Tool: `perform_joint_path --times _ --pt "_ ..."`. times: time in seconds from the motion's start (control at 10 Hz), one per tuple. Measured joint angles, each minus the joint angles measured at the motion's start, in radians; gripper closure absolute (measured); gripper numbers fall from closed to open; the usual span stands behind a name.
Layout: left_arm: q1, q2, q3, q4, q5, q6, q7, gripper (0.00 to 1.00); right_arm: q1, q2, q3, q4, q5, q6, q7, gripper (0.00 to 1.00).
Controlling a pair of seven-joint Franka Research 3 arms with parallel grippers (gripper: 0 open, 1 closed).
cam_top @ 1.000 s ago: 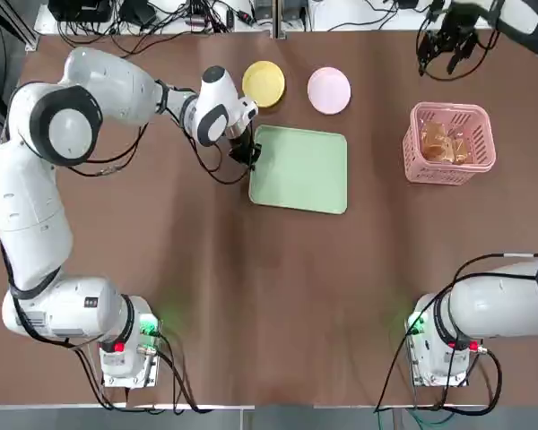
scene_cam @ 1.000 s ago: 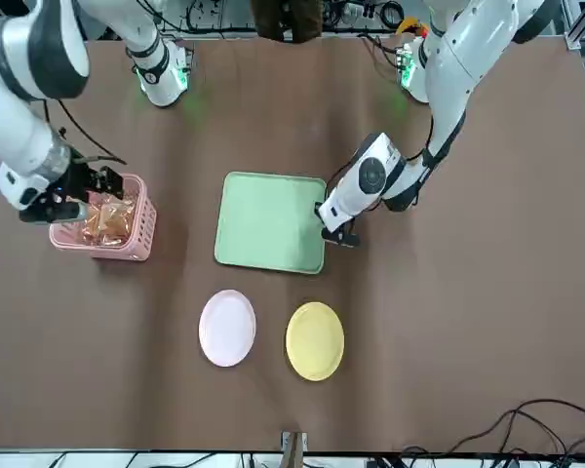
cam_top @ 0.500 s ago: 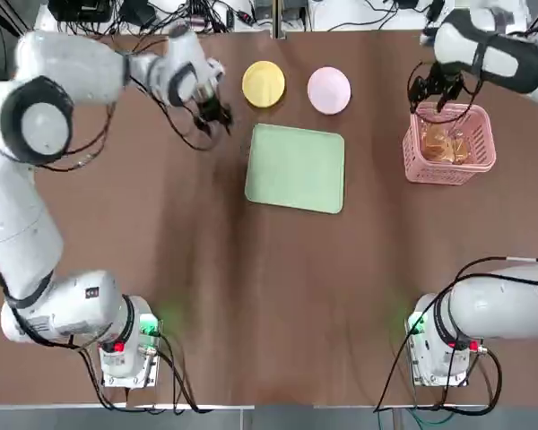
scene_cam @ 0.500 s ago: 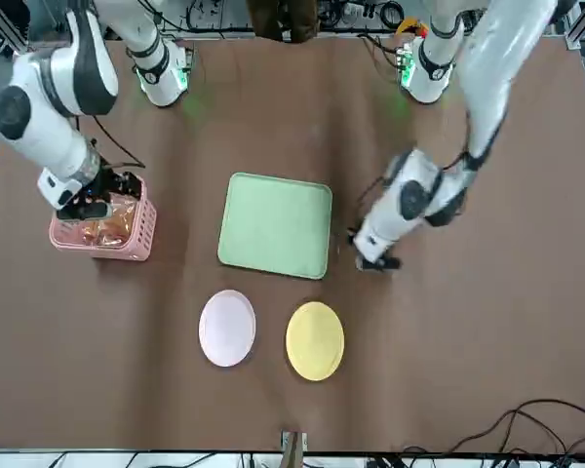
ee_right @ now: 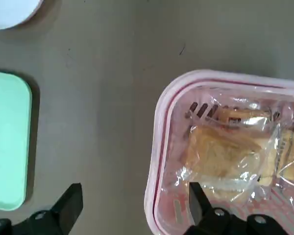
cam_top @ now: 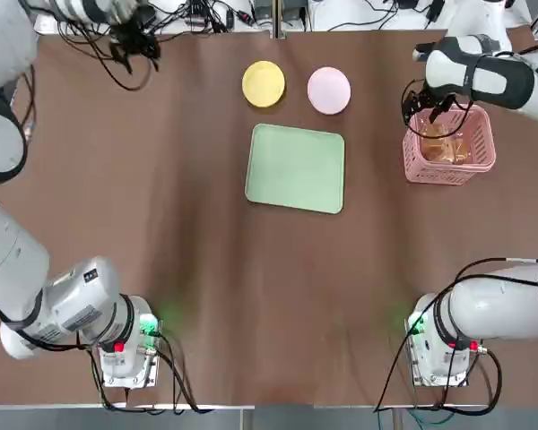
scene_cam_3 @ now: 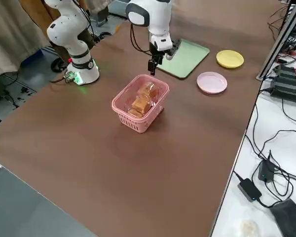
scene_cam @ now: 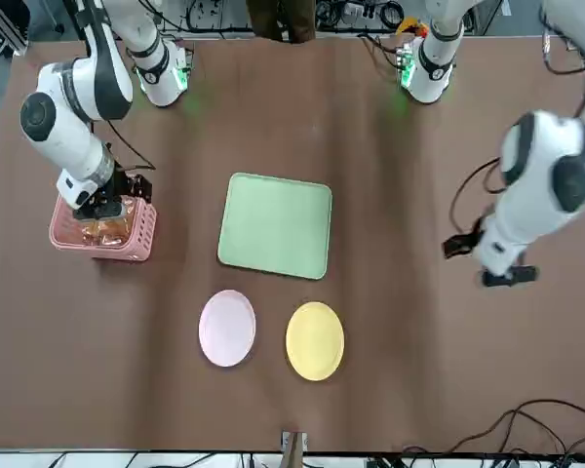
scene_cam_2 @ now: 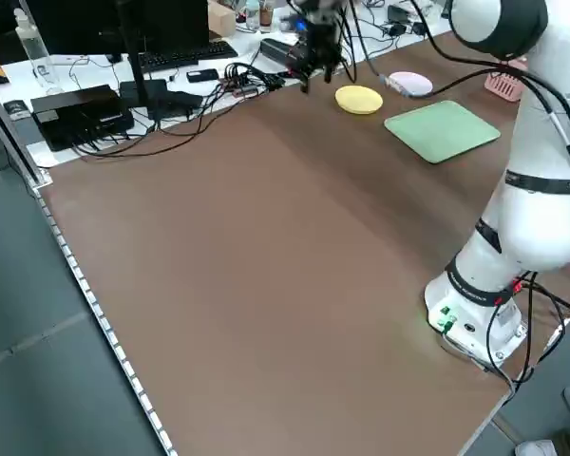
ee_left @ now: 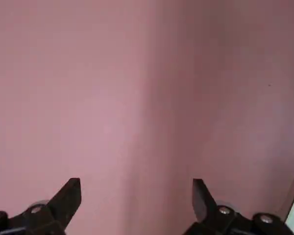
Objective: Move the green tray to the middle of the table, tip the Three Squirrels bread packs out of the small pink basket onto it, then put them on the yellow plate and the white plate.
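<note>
The green tray (cam_top: 296,168) (scene_cam: 276,225) lies flat near the middle of the table, with nothing on it. The yellow plate (cam_top: 264,83) and the white plate (cam_top: 328,90) sit side by side just beyond it. On the right stands the small pink basket (cam_top: 449,143) (scene_cam_3: 138,102) with the bread packs (ee_right: 225,152) inside. My right gripper (cam_top: 421,103) (ee_right: 134,203) is open over the basket's tray-side rim (ee_right: 157,142), one finger above the inside and one above the outside. My left gripper (cam_top: 134,40) (ee_left: 136,196) is open over bare table at the far left corner.
Cables and electronics (cam_top: 161,13) crowd the strip beyond the table's far edge. A monitor, keyboard and boxes (scene_cam_2: 104,100) stand off the table's far left side. Both arm bases (cam_top: 125,345) sit at the near edge.
My left gripper opened, let go of the tray's left edge and swung away to the far left corner. My right gripper moved down toward the basket's rim.
</note>
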Motion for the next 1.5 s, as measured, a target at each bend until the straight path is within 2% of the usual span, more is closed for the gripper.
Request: perform_joint_path --times 0.2,0.4,0.9,1.2,1.5 --pt "0.056 -0.007 0.001 0.184 0.000 -0.146 0.092 0.00 0.000 0.006 -0.001 -0.040 0.000 0.051 0.000 0.04" --pt "0.059 -0.010 -0.002 0.269 0.000 -0.184 0.108 0.00 0.000 0.031 -0.002 -0.053 0.000 0.080 0.000 0.04" --pt "0.074 -0.066 -0.008 0.277 -0.003 -0.228 0.142 0.00 0.002 0.104 0.000 -0.053 0.000 0.131 0.000 0.04" --pt "0.083 -0.122 -0.012 0.261 -0.068 -0.255 0.150 0.00 0.009 0.124 0.001 -0.053 0.000 0.143 0.000 0.04" --pt "0.087 -0.126 -0.010 0.253 -0.078 -0.254 0.150 0.00 0.009 0.163 -0.001 -0.054 0.000 0.171 0.000 0.05"
